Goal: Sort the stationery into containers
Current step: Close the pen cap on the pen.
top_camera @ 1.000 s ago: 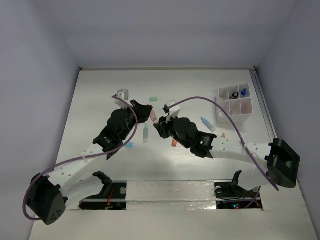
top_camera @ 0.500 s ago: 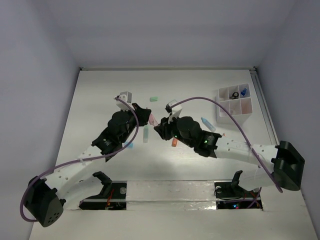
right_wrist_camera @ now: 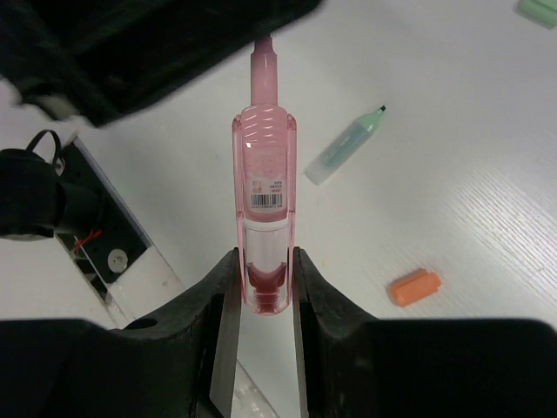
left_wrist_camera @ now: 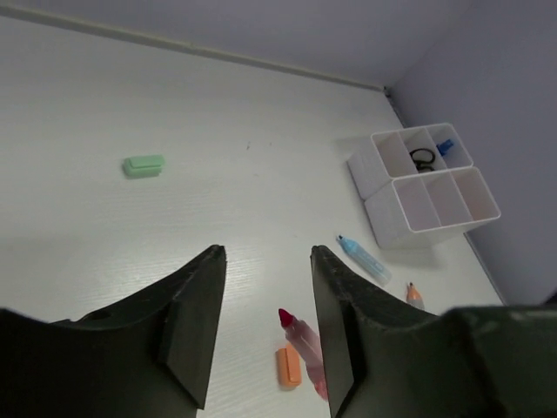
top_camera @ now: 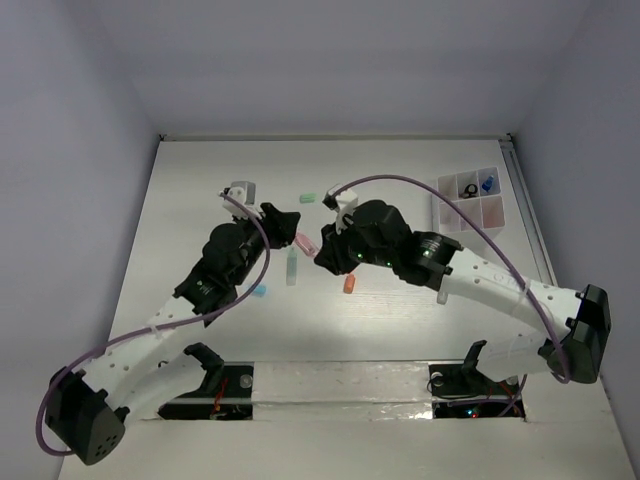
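Note:
My right gripper (right_wrist_camera: 264,279) is shut on the rear end of a clear pink pen (right_wrist_camera: 265,187), held above the table with its tip pointing at the left arm. From above, the pink pen (top_camera: 303,242) bridges the gap between my right gripper (top_camera: 322,250) and my left gripper (top_camera: 288,222). My left gripper (left_wrist_camera: 265,252) stands open, its jaws apart, and the pink pen (left_wrist_camera: 302,338) shows beyond them, untouched. On the table lie a mint pen (top_camera: 292,266), a small orange piece (top_camera: 349,285) and a green eraser (top_camera: 309,198). The white divided tray (top_camera: 488,224) stands at the far right.
The tray (left_wrist_camera: 383,218) holds a black ring (left_wrist_camera: 422,158) and a blue clip (left_wrist_camera: 445,146) in its back compartments. A light blue pen (left_wrist_camera: 364,259) and an orange crayon (left_wrist_camera: 414,294) lie in front of it. A small blue piece (top_camera: 258,291) sits beside the left forearm.
My left gripper has opened and let go of the pink pen, which stays in the right gripper. The right arm has swung its forearm farther back over the table.

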Controlling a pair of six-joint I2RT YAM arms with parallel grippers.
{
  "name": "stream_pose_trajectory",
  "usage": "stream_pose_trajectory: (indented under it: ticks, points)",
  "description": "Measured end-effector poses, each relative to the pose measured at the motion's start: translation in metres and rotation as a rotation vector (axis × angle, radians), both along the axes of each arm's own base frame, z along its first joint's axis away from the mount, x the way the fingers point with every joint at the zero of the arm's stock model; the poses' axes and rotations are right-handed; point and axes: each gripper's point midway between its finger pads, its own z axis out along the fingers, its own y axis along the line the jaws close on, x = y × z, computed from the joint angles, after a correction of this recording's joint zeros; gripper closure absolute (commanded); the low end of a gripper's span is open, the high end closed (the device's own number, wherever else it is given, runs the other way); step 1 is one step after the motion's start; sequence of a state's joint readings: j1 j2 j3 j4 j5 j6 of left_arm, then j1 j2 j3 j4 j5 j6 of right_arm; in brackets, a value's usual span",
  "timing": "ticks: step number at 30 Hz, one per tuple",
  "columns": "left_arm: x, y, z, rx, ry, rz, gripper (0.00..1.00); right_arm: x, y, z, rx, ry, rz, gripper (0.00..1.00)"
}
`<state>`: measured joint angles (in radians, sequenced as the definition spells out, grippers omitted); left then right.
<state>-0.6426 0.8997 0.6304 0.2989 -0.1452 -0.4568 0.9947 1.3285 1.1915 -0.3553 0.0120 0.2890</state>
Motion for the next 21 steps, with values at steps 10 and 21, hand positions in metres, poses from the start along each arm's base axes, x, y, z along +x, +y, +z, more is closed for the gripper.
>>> stream_pose_trajectory:
  ticks: [10, 21]
  points:
    - [-0.029, 0.026, 0.039, -0.119, -0.122, 0.023, 0.56, 0.01, -0.023, -0.011, -0.064, 0.091, -0.007, 1.0]
    - [-0.025, 0.005, -0.011, -0.059, -0.002, -0.053, 0.58, 0.004, -0.014, -0.02, -0.064, 0.131, 0.044, 1.0]
